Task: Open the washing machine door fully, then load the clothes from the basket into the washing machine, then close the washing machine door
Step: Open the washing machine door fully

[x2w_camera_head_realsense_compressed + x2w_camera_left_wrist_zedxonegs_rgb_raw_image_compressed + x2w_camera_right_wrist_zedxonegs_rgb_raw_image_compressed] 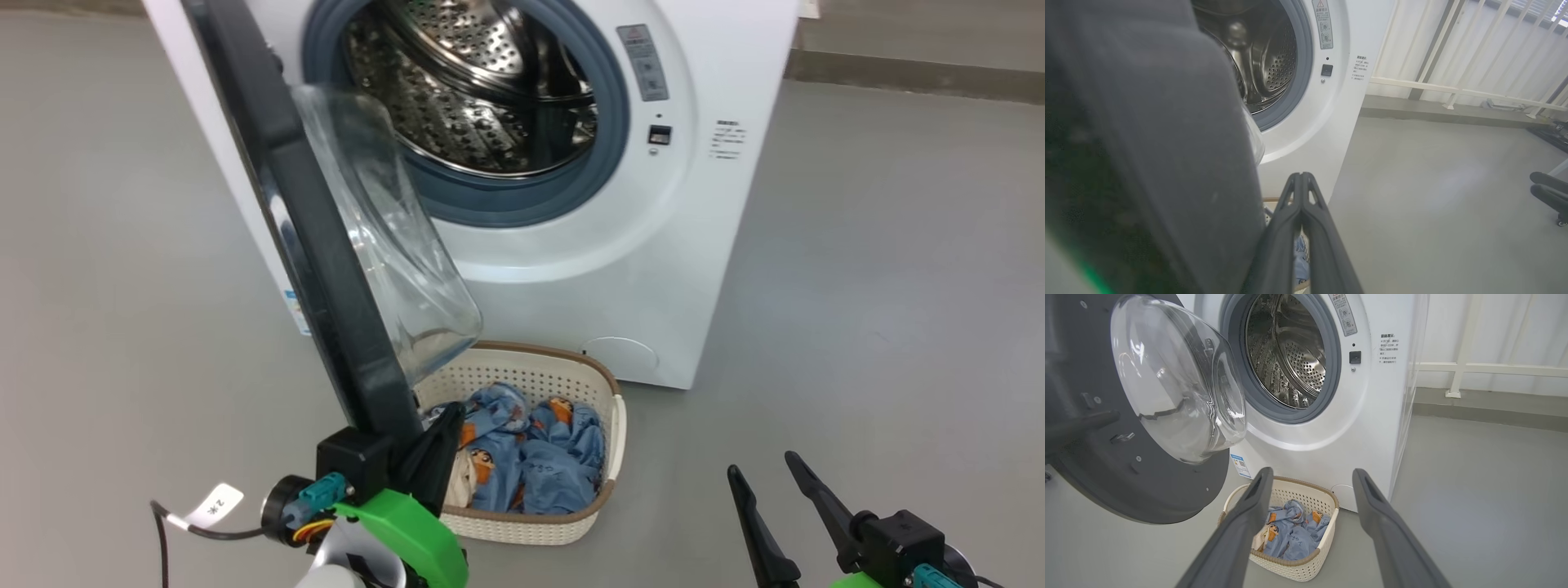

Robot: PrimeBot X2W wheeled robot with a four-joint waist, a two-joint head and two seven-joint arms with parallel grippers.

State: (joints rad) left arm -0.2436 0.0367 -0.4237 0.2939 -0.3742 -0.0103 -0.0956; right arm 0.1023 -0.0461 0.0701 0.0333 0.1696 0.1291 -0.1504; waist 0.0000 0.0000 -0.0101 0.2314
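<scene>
The white washing machine (653, 269) stands with its steel drum (482, 90) exposed. Its door (318, 245) swings out towards me, black rim edge-on, its glass bowl (392, 237) facing the opening. My left gripper (447, 418) is shut with nothing between its fingers, and its tips (1301, 176) lie against the inner side of the door's (1167, 122) lower edge. Below the door sits the cream basket (522, 535) with light-blue clothes (539, 457) and a cream piece (459, 483). My right gripper (762, 465) hangs open over bare floor, right of the basket (1298, 567) and aimed level at the machine's front.
Grey floor surrounds the machine (1331, 437). A low kerb and white railing (1453, 85) run behind on the right. Black wheeled feet (1549, 192) stand at the far right of the left wrist view. A tagged cable (214, 504) hangs by my left wrist.
</scene>
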